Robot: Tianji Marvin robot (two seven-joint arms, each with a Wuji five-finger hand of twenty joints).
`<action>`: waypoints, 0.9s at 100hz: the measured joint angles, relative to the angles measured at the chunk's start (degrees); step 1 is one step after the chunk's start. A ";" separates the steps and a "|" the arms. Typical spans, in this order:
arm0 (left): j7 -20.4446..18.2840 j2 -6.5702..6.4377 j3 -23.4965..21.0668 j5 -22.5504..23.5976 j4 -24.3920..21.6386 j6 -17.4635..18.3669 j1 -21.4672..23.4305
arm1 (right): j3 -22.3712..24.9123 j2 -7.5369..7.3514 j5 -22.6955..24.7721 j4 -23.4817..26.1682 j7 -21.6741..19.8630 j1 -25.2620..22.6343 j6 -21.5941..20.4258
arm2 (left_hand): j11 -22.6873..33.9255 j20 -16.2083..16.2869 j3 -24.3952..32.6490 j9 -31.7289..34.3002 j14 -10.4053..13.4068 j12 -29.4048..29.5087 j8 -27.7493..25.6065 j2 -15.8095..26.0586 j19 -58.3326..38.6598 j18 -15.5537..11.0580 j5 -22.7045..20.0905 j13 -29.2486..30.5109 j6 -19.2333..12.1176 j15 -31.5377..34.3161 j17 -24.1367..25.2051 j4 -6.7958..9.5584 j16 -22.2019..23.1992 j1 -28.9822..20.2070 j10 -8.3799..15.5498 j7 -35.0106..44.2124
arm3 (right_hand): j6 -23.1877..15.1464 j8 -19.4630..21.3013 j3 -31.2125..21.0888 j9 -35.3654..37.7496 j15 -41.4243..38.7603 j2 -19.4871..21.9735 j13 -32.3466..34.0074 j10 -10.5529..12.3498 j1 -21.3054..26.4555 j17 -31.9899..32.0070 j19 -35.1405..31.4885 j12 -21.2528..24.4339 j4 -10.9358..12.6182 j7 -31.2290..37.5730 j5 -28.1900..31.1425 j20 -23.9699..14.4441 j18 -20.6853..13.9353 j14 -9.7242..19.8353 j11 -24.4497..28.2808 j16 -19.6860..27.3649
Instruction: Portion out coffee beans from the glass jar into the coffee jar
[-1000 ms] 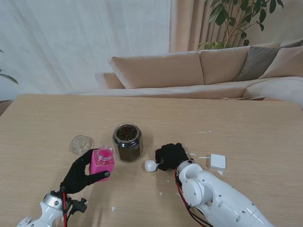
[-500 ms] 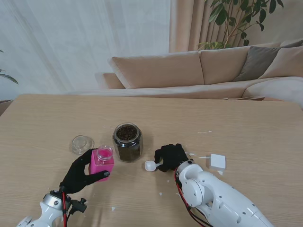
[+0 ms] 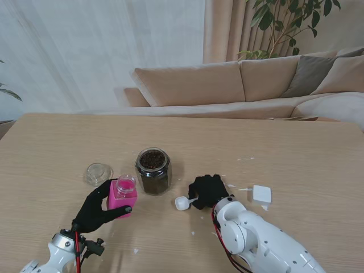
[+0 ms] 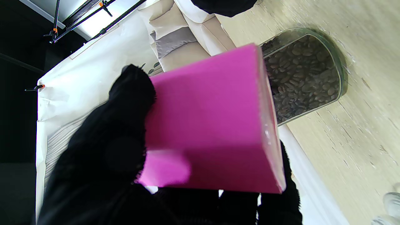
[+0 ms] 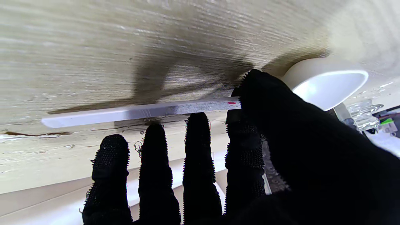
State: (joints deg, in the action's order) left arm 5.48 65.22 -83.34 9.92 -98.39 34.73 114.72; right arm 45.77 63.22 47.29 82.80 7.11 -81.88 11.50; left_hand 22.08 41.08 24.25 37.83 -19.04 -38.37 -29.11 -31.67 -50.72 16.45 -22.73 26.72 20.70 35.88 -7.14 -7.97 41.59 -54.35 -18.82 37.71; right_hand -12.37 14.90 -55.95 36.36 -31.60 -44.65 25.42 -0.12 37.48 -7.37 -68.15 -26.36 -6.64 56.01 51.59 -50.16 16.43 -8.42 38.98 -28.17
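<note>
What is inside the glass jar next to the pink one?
The glass jar holds dark coffee beans, nearly to its open top. The pink jar in the left hand hides part of its side, but the very bottom is visible.

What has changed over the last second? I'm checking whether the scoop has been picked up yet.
The right hand and the white scoop slid slightly nearer to me and rightward; the scoop looks still on the table. The left hand keeps gripping the pink jar; the glass jar and lid stayed put.
</note>
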 measured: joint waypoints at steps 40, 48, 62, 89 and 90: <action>0.08 0.01 0.08 0.16 -0.01 -0.02 -0.03 | 2.56 0.00 -0.85 1.45 -0.53 -1.53 -1.46 | 0.00 0.00 0.00 0.00 0.00 0.00 0.00 0.00 0.60 0.00 0.00 0.00 0.00 -0.19 0.04 0.00 0.00 0.00 0.00 0.00 | 0.08 7.38 0.09 15.66 1.84 0.08 10.28 -0.72 -0.03 -6.09 -0.05 4.31 -0.49 1.45 -0.23 0.73 1.10 0.15 -3.69 2.56; 0.11 0.01 0.08 0.16 0.00 -0.01 -0.04 | 2.83 -0.01 -0.83 1.76 -0.50 -1.71 -1.77 | 0.00 0.00 0.00 0.00 0.00 0.00 0.00 0.00 0.65 0.00 0.00 0.00 0.00 -0.21 0.04 0.00 0.00 0.00 0.00 0.00 | 0.00 7.44 0.17 19.30 0.52 0.52 13.73 -0.68 -0.03 -8.11 -0.74 4.51 -0.59 1.46 -0.23 1.13 1.44 0.16 -3.71 2.05; 0.08 0.01 0.08 0.15 0.00 -0.01 -0.04 | 3.25 -0.03 -0.87 2.09 -0.75 -1.91 -2.10 | 0.00 0.00 0.00 0.00 0.00 0.00 0.00 0.00 0.71 0.00 0.00 0.00 0.00 -0.26 0.05 0.00 0.00 0.00 0.00 0.00 | -0.01 7.33 1.45 21.65 0.57 1.79 15.13 -0.66 -0.03 -10.63 -3.32 4.41 -0.65 1.24 -0.24 1.18 1.48 0.16 -4.21 2.24; 0.18 0.02 0.08 0.29 0.05 0.01 -0.06 | 4.16 -0.06 -1.51 2.74 -1.16 -2.56 -2.80 | 0.00 -0.67 0.00 0.00 0.00 0.01 0.00 0.00 0.80 0.00 0.00 0.00 0.00 -0.66 0.05 0.00 0.00 0.00 0.00 0.00 | 2.21 -0.82 4.49 24.38 -7.15 6.56 21.40 -0.94 0.46 -12.47 -5.47 3.76 -1.19 -0.05 0.00 1.19 1.52 -0.62 -4.19 -1.00; 0.18 0.02 0.08 0.30 0.05 0.01 -0.06 | 4.18 -0.07 -1.51 2.78 -1.23 -2.60 -2.81 | 0.00 -0.67 0.00 0.00 0.00 0.01 0.00 0.00 0.80 0.00 0.00 0.00 0.00 -0.66 0.05 0.00 0.00 0.00 0.00 0.00 | 2.32 -1.19 4.51 24.38 -7.18 6.76 21.40 -0.96 0.59 -12.47 -5.74 3.77 -1.19 -0.12 0.00 1.19 1.52 -0.62 -4.19 -1.00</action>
State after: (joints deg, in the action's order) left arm 5.67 65.24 -83.26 10.22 -98.34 34.74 114.67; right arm 49.95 63.16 45.78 85.58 5.88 -84.48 8.69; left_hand 22.08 40.41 24.25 37.83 -19.04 -38.37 -29.11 -31.67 -49.92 16.45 -22.73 26.72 20.70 35.21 -7.08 -7.97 41.59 -54.36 -18.82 37.71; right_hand -10.06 13.71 -51.44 60.74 -38.77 -37.89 46.81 -1.08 38.07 -19.84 -73.89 -22.60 -7.83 55.89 51.59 -48.97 17.96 -9.04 34.79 -29.17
